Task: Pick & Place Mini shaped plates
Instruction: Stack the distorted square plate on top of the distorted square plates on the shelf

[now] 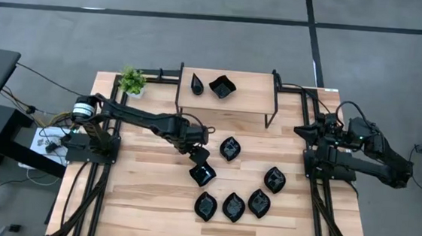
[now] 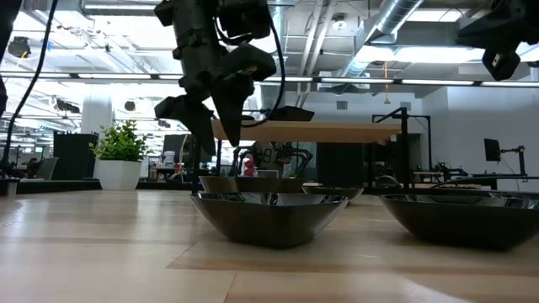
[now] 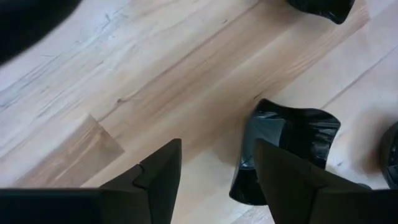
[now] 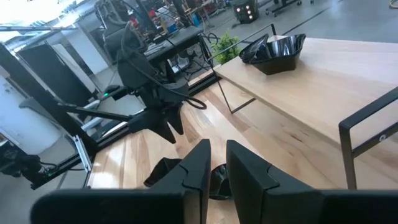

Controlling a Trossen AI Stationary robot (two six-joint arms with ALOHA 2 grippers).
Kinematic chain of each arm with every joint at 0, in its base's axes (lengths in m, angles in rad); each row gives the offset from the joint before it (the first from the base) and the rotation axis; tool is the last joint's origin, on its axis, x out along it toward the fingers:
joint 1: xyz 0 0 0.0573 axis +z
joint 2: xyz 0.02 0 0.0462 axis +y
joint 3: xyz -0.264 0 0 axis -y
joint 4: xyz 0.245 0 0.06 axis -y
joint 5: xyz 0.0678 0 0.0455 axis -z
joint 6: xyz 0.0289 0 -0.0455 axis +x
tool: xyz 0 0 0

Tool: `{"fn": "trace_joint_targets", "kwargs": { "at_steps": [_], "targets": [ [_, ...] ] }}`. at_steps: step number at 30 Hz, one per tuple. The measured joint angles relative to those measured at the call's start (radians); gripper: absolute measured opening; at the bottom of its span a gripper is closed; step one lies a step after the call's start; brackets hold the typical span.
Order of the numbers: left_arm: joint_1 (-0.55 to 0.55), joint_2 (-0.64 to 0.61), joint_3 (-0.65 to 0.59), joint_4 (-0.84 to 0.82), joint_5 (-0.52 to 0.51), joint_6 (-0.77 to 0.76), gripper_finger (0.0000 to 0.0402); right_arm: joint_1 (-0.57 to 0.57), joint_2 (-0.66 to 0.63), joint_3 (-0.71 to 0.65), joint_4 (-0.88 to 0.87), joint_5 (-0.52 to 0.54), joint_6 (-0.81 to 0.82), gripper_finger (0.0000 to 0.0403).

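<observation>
Several glossy black mini plates lie on the wooden table: a wavy-edged square, a leaf shape, another and a row of three near the front. A teardrop and a square sit on the raised shelf. My left gripper hangs open above the table, just beside the wavy square plate, which lies partly behind one finger. My right gripper waits shut at the table's right edge.
A wooden shelf on black metal legs stands at the table's far side. A small green plant in a white pot sits at the far left corner. Bare wood lies to the left of the plates.
</observation>
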Motion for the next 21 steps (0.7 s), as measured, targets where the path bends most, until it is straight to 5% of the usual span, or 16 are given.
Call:
{"fn": "trace_joint_targets", "kwargs": {
  "at_steps": [21],
  "targets": [
    [0.0, 0.0, 0.001, 0.078, -0.008, 0.007, 0.0198, 0.0, 0.0, 0.0, 0.005, -0.023, -0.018, 0.0048]
  ]
}}
